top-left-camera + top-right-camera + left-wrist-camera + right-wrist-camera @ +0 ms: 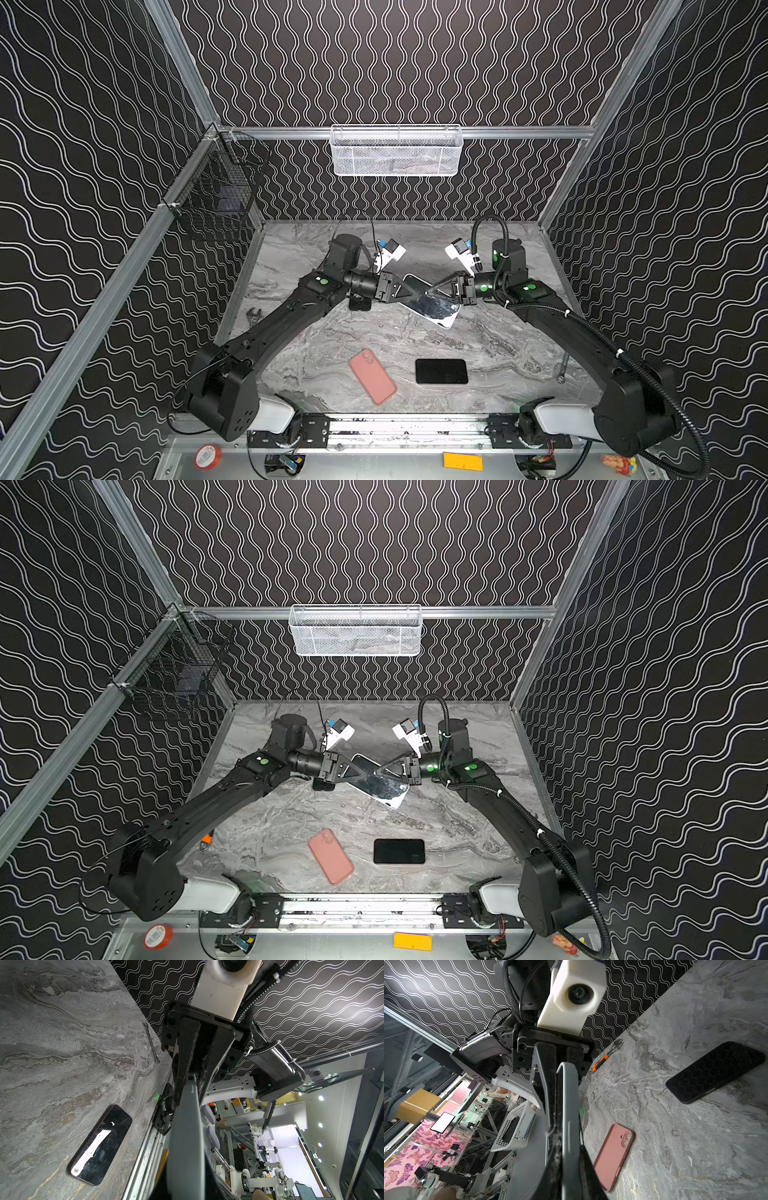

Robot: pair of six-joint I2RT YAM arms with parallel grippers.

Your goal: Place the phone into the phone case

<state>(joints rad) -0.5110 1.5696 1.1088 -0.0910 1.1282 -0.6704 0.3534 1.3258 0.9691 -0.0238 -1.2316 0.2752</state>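
**Both grippers clamped on the grey-rimmed phone, clear of the table**

Left gripper (420, 294): jaws closed down on the phone (436, 309), reaching in from its own side. Right gripper (437, 290): pinched on the same phone from the opposite side. In both top views the two sets of tips nearly meet over the phone's mirror-like face.

The phone sits tilted, its white-grey corner hanging past the tips toward the arm bases. In the right wrist view its grey rim (570, 1126) runs edge-on between the fingers. Can't tell if it's bare or already in a shell.

A small black item (359, 304) lies on the table (478, 345), just under the left gripper's body and partly hidden.

Well apart from the tips, toward the arm bases, a pink case (372, 376) lies back up with its camera lenses showing. A black phone (441, 371) lies flat near it, on the right gripper's side.

An adjustable wrench (254, 314) lies out past the left arm. A spanner (562, 368) lies out past the right arm.
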